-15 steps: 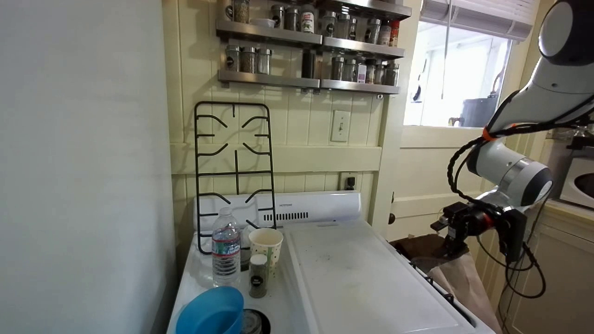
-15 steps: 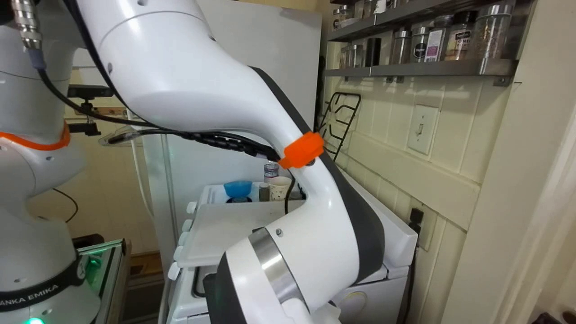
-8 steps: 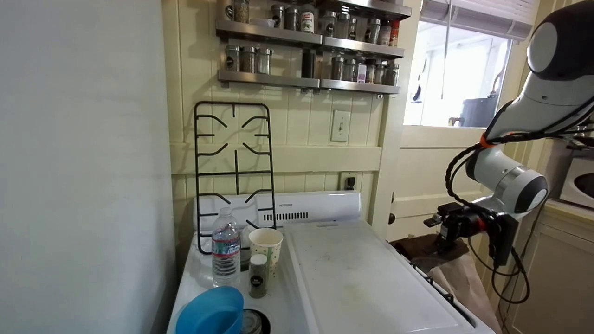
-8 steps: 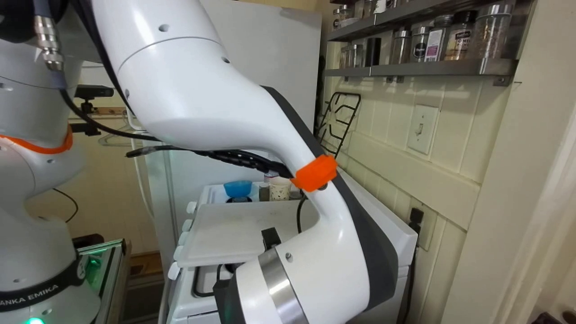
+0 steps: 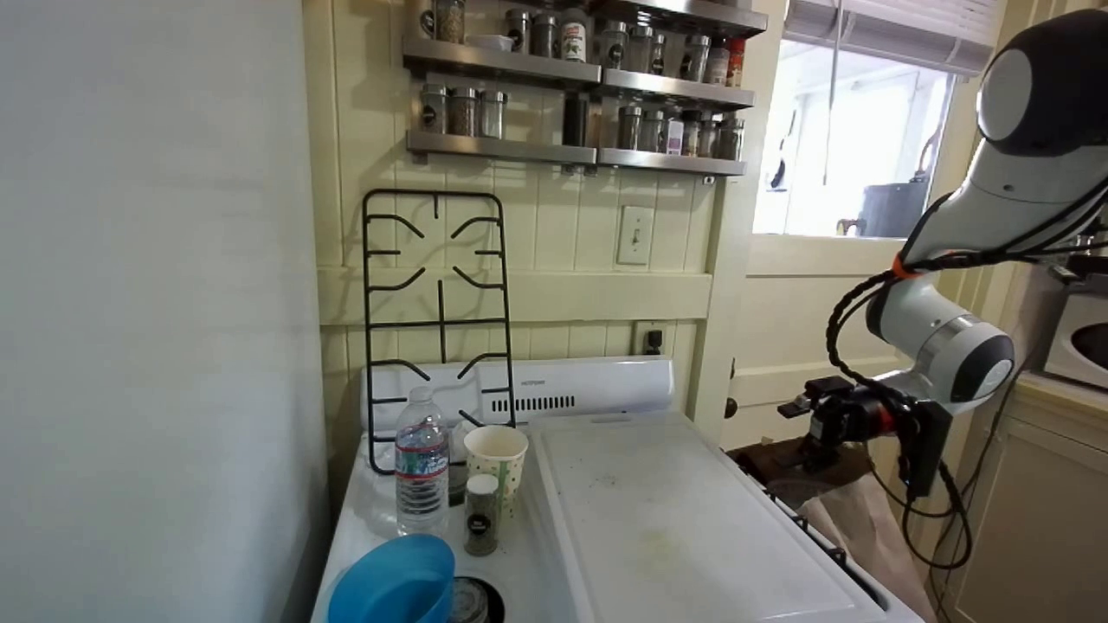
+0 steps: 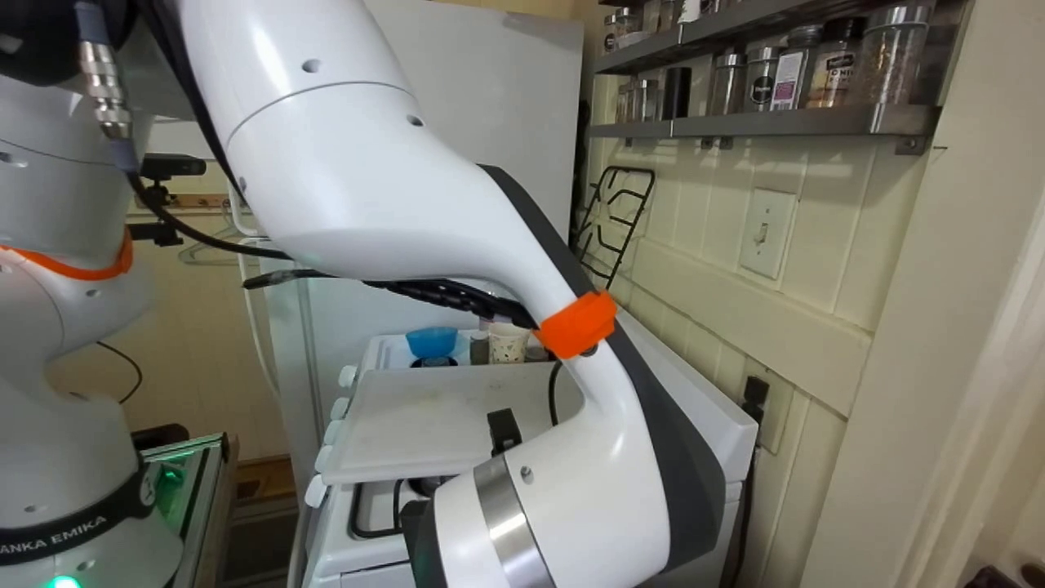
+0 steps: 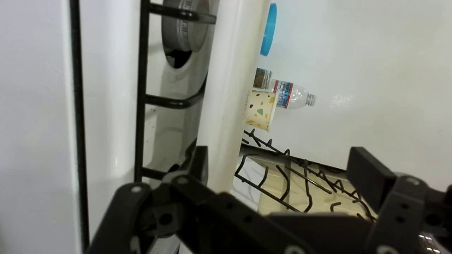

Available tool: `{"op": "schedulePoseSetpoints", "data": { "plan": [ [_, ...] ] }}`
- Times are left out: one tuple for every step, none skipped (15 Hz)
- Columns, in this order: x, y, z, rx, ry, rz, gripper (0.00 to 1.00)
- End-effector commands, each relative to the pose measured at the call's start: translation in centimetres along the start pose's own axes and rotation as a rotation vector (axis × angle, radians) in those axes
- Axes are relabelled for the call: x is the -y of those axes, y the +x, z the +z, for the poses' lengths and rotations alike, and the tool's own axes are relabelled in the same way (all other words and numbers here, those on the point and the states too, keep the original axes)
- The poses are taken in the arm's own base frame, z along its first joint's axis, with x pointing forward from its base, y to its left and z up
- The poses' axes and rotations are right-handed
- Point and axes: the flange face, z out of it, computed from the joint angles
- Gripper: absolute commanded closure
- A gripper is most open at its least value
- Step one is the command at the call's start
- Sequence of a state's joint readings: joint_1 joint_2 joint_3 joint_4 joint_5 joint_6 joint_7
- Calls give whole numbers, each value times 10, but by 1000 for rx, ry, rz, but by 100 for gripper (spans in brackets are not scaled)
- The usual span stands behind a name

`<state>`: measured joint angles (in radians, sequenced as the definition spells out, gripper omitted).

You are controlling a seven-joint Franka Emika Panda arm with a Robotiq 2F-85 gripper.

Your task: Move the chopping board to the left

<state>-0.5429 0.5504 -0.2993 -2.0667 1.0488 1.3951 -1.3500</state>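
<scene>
Chopping board (image 5: 684, 519) lies on the stove (image 5: 615, 388) (paper cup (image 5: 502, 459) near one edge); the hand (image 7: 284, 170), spread wide, hangs near the opposite edge.

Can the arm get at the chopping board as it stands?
Probably yes: the gripper stands open, and in the wrist view the edge of the board lines up between its jaws, nothing visible blocking. The grate below could crowd the lower jaw.

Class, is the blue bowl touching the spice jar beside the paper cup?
Apart. In an exterior view, a strip of white shows between the blue bowl and the spice jar.
</scene>
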Motion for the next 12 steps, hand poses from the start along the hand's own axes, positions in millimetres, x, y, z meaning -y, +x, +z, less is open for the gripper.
{"op": "schedulePoseSetpoints", "data": {
  "plan": [
    [-11, 9, 11, -52, 37, 55, 0],
    [-13, 9, 14, -47, 37, 81, 0],
    [-15, 9, 17, -48, 38, 98, 0],
    [-17, 10, 19, -46, 39, 121, 0],
    [-18, 10, 21, -48, 36, 139, 0],
    [-19, 10, 22, -53, 39, 147, 0],
    [-20, 10, 23, -60, 42, 155, 0],
    [-21, 10, 24, -73, 42, 164, 0],
    [-22, 11, 25, -81, 44, 171, 0],
    [-24, 11, 28, -89, 38, 182, 0],
    [-25, 12, 30, -92, 35, 195, 0],
    [-27, 12, 33, -91, 28, 207, 0]
  ]
}}
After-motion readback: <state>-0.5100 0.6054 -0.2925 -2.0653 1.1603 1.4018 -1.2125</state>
